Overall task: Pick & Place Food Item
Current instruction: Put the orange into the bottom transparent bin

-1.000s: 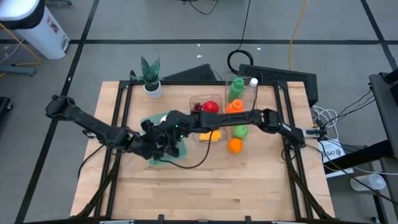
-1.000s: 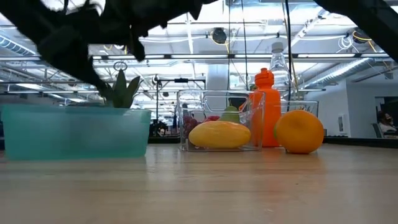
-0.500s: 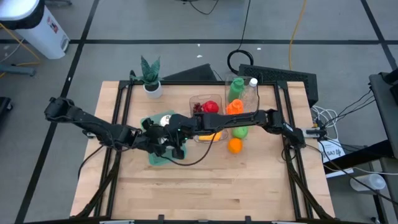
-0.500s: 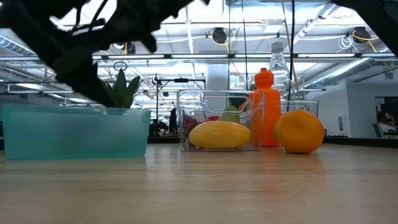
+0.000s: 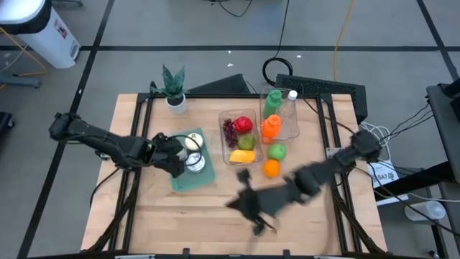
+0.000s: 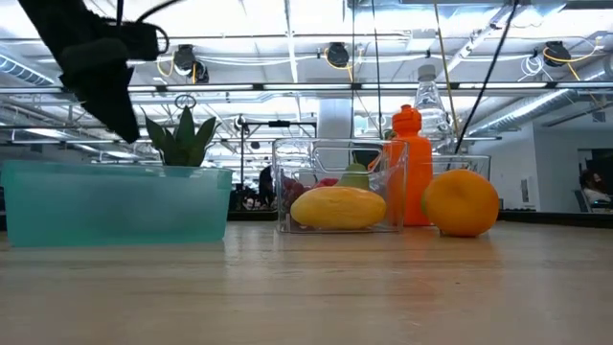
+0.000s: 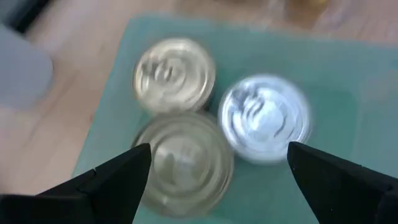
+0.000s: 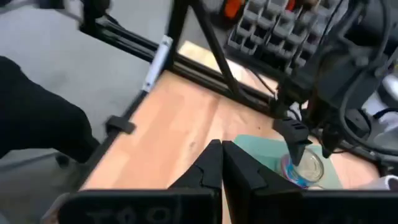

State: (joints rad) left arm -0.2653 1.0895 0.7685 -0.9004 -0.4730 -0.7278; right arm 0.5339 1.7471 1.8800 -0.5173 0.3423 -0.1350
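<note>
High view: left gripper [image 5: 188,160] sits over the teal tray [image 5: 206,178], fingers spread and released, holding nothing. Three cans [image 5: 192,150] stand in the tray under and beside the fingers. Right gripper [image 5: 244,203] is out over bare worktop [image 5: 180,223], well apart from the tray, fingers clenched on nothing. Clear box [image 5: 225,155] holds grapes [image 5: 229,131], a red fruit [image 5: 244,124] and a yellow fruit [image 5: 242,155]; an orange bottle [image 5: 269,126] and green bottle [image 5: 272,102] stand in a second clear box next to it. A green fruit [image 5: 277,151] and an orange [image 5: 271,168] lie loose beside it. Potted plant [image 5: 174,88] is near the far edge. The near half of the worktop is open.

Low view: tray wall [image 6: 115,203] on one side, clear box [image 6: 337,187] mid, orange [image 6: 461,202] just beside it. Left arm hangs above the tray.

Left wrist view: three round can tops close together between the spread fingers [image 7: 115,180]; one silver-blue [image 7: 264,118], two dull gold [image 7: 175,76], [image 7: 183,163]. Tray floor [image 7: 329,74] is free beyond them.

Right wrist view: fingers [image 8: 239,171] pressed together; ahead, open worktop up to its black frame edge, the left gripper [image 8: 298,146] over a can.
</note>
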